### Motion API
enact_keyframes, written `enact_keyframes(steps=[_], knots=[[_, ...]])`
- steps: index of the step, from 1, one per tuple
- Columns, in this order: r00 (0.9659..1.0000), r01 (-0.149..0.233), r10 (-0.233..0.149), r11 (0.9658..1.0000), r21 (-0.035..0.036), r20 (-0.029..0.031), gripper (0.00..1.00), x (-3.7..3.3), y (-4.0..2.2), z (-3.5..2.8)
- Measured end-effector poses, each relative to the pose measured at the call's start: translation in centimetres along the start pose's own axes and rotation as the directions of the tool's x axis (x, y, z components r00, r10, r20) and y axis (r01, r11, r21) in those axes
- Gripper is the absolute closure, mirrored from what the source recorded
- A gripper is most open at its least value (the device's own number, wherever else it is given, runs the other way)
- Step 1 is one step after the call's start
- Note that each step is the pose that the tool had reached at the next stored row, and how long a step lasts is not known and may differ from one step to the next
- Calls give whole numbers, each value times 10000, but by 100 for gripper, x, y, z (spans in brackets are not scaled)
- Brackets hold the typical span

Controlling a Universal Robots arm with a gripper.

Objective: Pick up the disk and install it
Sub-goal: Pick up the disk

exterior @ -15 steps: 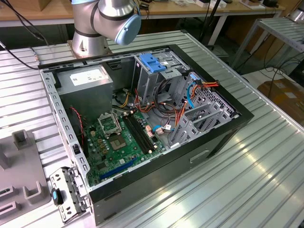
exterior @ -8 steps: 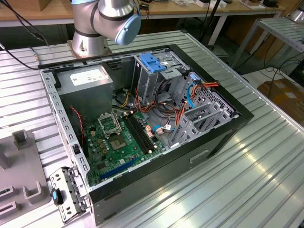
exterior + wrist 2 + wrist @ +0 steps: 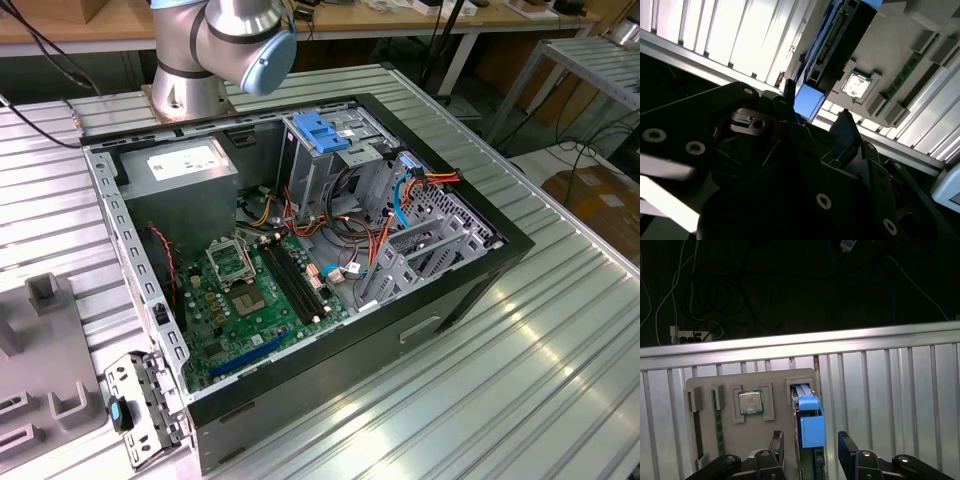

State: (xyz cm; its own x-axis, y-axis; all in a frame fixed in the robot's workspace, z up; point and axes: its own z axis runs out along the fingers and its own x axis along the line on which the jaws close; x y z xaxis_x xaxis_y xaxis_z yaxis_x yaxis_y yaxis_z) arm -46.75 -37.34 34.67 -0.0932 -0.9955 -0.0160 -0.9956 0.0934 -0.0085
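The disk (image 3: 811,422) stands on edge in a slot of a grey holder tray (image 3: 725,382), its blue plastic rail facing up. My gripper (image 3: 812,452) is open, one dark finger on each side of the disk with a small gap to each. In the second wrist view the disk (image 3: 807,100) shows its blue end between the fingertips (image 3: 842,127) of the gripper (image 3: 816,102). The open computer case (image 3: 300,250) lies on the metal table, and inside it a metal drive cage (image 3: 322,135) carries a light-blue latch.
The tray also holds a processor chip (image 3: 750,402) and a memory stick (image 3: 717,420). In the exterior view the tray (image 3: 60,370) lies to the left of the case. The arm's base (image 3: 215,50) stands behind the case. Cables and a green motherboard (image 3: 260,290) fill the case.
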Motion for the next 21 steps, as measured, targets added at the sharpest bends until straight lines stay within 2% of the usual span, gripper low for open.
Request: enact_keyframes(steps=[1, 2, 4, 10, 21], knots=[[10000, 8, -8, 10000, -89, -9, 45, 0, 0, 13], [10000, 19, -19, 9999, -105, -11, 45, 0, 0, 30], [10000, 92, -92, 9999, -109, -10, 45, 1, 0, 78], [9971, 757, -757, 9971, -124, -4, 45, 4, 12, 200], [9971, 762, -762, 9970, -125, -4, 45, 4, 15, 205]])
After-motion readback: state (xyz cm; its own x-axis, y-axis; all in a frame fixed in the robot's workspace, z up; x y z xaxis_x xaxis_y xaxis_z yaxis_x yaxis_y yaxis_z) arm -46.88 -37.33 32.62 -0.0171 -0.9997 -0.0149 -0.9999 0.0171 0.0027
